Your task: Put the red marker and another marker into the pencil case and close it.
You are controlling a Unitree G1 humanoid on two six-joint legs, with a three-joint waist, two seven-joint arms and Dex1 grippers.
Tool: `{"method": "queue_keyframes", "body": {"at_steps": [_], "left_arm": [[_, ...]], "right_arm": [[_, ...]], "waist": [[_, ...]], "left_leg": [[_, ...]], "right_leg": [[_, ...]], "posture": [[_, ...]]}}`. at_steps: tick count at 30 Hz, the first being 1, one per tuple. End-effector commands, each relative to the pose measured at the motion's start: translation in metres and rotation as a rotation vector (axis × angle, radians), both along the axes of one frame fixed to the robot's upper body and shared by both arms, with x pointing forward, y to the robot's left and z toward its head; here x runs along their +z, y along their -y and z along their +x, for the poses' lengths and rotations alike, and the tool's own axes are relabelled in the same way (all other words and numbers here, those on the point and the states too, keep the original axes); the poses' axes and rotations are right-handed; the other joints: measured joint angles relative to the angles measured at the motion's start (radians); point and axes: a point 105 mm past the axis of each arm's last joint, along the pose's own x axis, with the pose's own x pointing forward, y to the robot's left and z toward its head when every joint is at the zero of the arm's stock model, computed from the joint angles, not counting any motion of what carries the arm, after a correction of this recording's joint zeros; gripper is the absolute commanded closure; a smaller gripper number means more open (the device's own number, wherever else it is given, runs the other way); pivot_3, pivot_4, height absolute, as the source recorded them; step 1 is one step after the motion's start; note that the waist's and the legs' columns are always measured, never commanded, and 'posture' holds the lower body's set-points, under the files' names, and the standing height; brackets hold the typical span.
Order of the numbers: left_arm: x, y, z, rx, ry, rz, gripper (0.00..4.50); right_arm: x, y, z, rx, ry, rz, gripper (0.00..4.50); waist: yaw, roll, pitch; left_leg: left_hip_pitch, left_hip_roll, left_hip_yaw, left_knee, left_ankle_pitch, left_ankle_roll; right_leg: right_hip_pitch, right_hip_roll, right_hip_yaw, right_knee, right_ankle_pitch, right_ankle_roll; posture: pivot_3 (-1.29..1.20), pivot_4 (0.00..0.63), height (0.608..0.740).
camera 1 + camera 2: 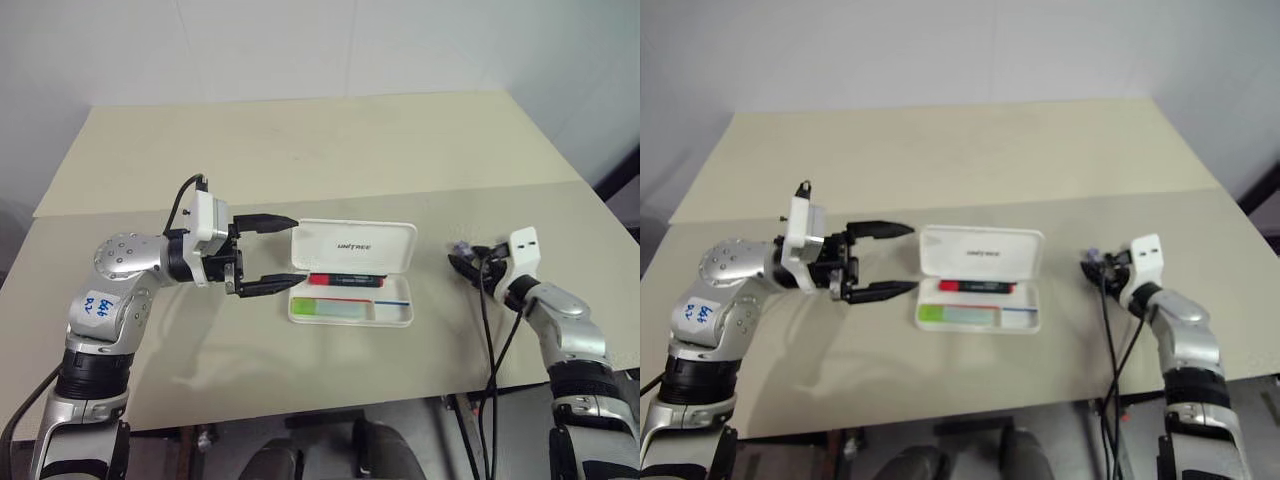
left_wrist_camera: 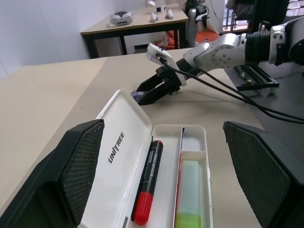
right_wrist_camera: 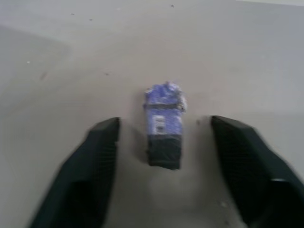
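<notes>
Both markers are in the pencil case [image 1: 352, 272], which sits open in the middle of the bench [image 1: 300, 150] with its lid [image 1: 355, 246] standing up at the far side. The red marker [image 1: 346, 280] lies along the back compartment just under the lid, and the green marker [image 1: 330, 310] rests flat in the front compartment. So what's left, by the look of it, is putting in the small object at the right gripper, then the closing.

The left gripper [image 1: 283, 252] hovers level just beside the case's left end, fingers spread wide, holding nothing. Out to the right, well apart from the case, the right gripper [image 1: 462, 260] has its fingers [image 3: 97, 156] parted on either side of a small blue-and-black object [image 3: 164, 126] on the bench; they are not pressed on it.

Here's the danger: the left fingers come at the lid from the end, not from behind it. A sideways nudge could slide the light case across the bench instead of folding the lid over. If the red marker rides up against the hinge side, the lid may not seat. And the right hand's trailing cable [image 1: 492, 340] could drag if that arm swings in.
</notes>
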Motion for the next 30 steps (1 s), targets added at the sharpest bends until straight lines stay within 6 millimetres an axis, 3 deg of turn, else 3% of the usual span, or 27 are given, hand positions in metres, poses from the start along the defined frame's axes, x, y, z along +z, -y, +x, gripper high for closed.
{"method": "queue_keyframes", "body": {"at_steps": [1, 5, 13, 16, 21, 24, 26, 30], "left_arm": [[0.014, 0.002, -0.006, -0.014, 0.061, -0.016, 0.23], [0.013, 0.002, -0.007, -0.013, 0.059, -0.018, 0.23], [0.000, 0.004, -0.010, -0.027, 0.032, -0.013, 0.23], [-0.010, 0.003, -0.011, -0.037, 0.006, -0.006, 0.23], [-0.021, 0.006, -0.015, -0.053, -0.022, -0.012, 0.23], [-0.025, 0.009, -0.017, -0.063, -0.030, -0.011, 0.23], [-0.030, 0.012, -0.018, -0.079, -0.038, -0.007, 0.23], [-0.032, 0.018, -0.018, -0.089, -0.040, -0.012, 0.23]], "right_arm": [[0.004, -0.005, 0.001, 0.014, 0.031, -0.025, 2.83], [0.006, -0.004, -0.001, 0.017, 0.041, -0.055, 4.12], [0.039, -0.017, -0.020, 0.220, 0.162, -0.130, 4.12], [0.058, -0.025, -0.048, 0.435, 0.198, -0.207, 4.12], [0.077, -0.027, -0.080, 0.590, 0.170, -0.259, 4.12], [0.081, -0.038, -0.099, 0.701, 0.141, -0.251, 4.12], [0.078, -0.056, -0.113, 0.816, 0.098, -0.249, 4.12], [0.072, -0.074, -0.120, 0.899, 0.069, -0.223, 4.12]], "waist": [[-0.001, 0.000, 0.000], [-0.001, 0.000, 0.000], [0.001, 0.001, 0.001], [0.004, 0.003, 0.001], [0.013, 0.003, 0.001], [0.025, 0.003, 0.001], [0.028, 0.003, 0.001], [0.030, 0.002, 0.001]], "left_leg": [[0.000, 0.000, 0.000, 0.000, 0.000, 0.000], [0.000, 0.000, 0.000, 0.001, 0.000, 0.000], [-0.001, 0.000, 0.000, 0.000, 0.000, 0.000], [-0.001, 0.000, -0.001, 0.000, 0.000, 0.000], [-0.002, 0.000, -0.001, 0.000, -0.001, 0.001], [-0.001, 0.001, -0.001, 0.000, -0.001, 0.001], [-0.001, 0.001, -0.001, 0.000, -0.001, 0.001], [0.000, 0.001, 0.000, 0.001, -0.001, 0.000]], "right_leg": [[0.000, 0.000, 0.000, 0.000, 0.000, 0.000], [0.000, 0.000, 0.000, 0.000, 0.002, -0.002], [-0.001, 0.000, 0.000, 0.000, 0.002, -0.002], [-0.001, 0.000, -0.001, -0.001, 0.002, -0.002], [-0.001, 0.000, -0.001, -0.002, 0.002, -0.002], [-0.001, 0.000, -0.001, -0.002, 0.002, -0.002], [0.000, 0.000, -0.001, -0.003, 0.002, -0.002], [0.002, 0.000, -0.001, -0.004, 0.002, -0.002]], "posture": [[0.00, 0.150, 0.740], [0.00, 0.150, 0.740], [0.00, 0.150, 0.740], [0.00, 0.150, 0.740], [0.00, 0.150, 0.740], [0.00, 0.150, 0.740], [0.00, 0.150, 0.740], [0.00, 0.150, 0.740]]}}
